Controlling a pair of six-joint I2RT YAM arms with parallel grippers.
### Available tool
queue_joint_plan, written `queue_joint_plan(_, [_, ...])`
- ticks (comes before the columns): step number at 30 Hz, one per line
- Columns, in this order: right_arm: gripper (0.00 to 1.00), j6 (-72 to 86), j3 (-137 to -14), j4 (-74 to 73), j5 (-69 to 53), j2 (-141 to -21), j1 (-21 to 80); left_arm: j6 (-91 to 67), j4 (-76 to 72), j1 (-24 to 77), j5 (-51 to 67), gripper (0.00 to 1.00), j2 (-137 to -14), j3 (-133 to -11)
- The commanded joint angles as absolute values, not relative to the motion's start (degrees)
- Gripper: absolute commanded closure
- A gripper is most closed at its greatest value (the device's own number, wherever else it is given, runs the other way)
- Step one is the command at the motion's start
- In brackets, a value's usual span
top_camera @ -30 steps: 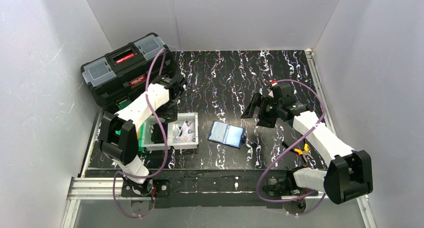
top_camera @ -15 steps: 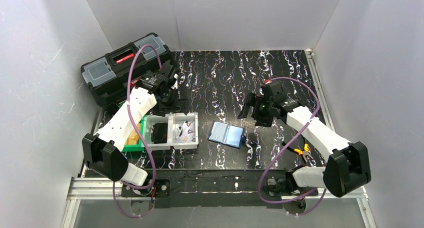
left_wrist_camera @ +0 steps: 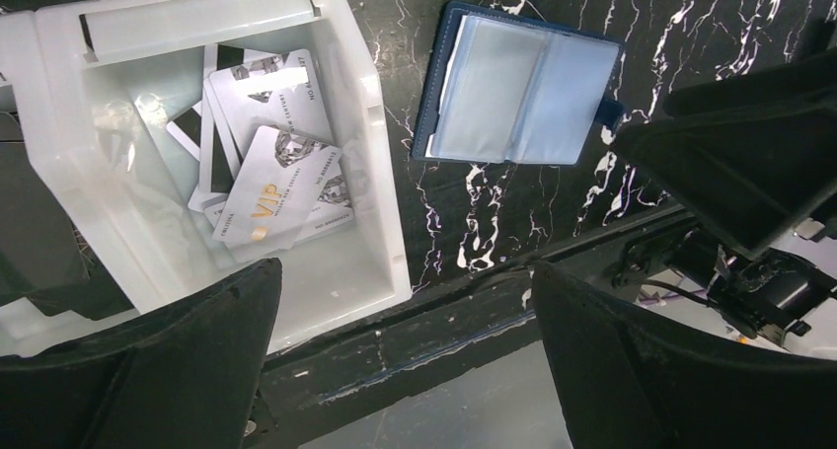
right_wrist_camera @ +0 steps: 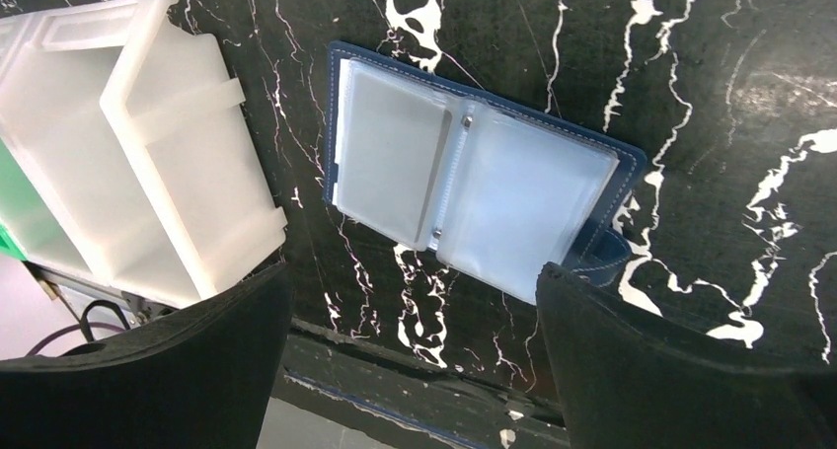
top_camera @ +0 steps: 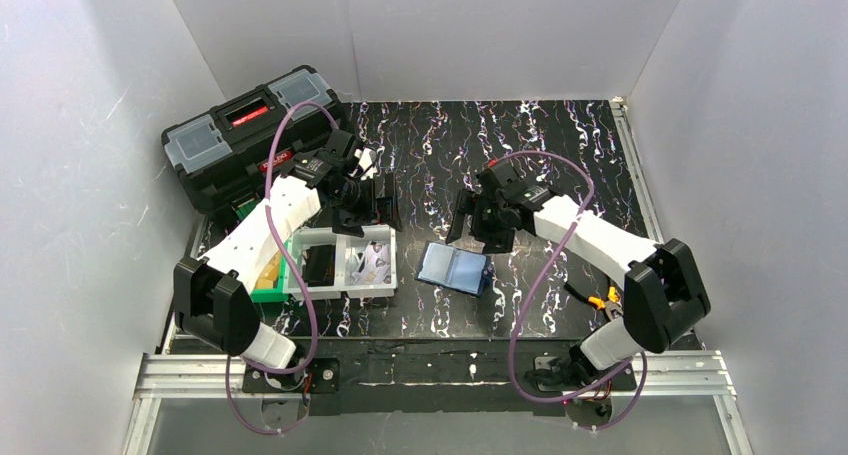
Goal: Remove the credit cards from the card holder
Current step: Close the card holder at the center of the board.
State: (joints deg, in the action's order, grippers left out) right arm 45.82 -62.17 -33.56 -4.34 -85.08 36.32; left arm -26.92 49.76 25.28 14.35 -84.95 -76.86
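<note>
Top external, right fingers (top_camera: 461,218) nearer card holder (top_camera: 453,268)

**Colours on my screens**

I see a navy-blue card holder (right_wrist_camera: 474,187) with pale, milky inner pockets, on my black table (top_camera: 560,135) veined white like marble. The bin (left_wrist_camera: 385,222) is translucent white; its slips (left_wrist_camera: 279,187) are silver-grey with black stripes and gold "VIP" lettering. The tray (top_camera: 262,295) is green, the toolbox (top_camera: 215,160) black with grey lid panels and red labels.
</note>
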Motion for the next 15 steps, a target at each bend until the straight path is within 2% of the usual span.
queue_joint_plan(1, [0.02, 46.6, -66.3, -34.5, -2.7, -87.5, 37.5, -27.2, 49.1, 25.0, 16.8, 0.02, -84.5, -75.8])
queue_joint_plan(15, [0.04, 44.9, -69.9, -38.3, -0.4, -93.5, 39.5, -27.2, 48.3, 25.0, 19.0, 0.02, -86.3, -75.5])
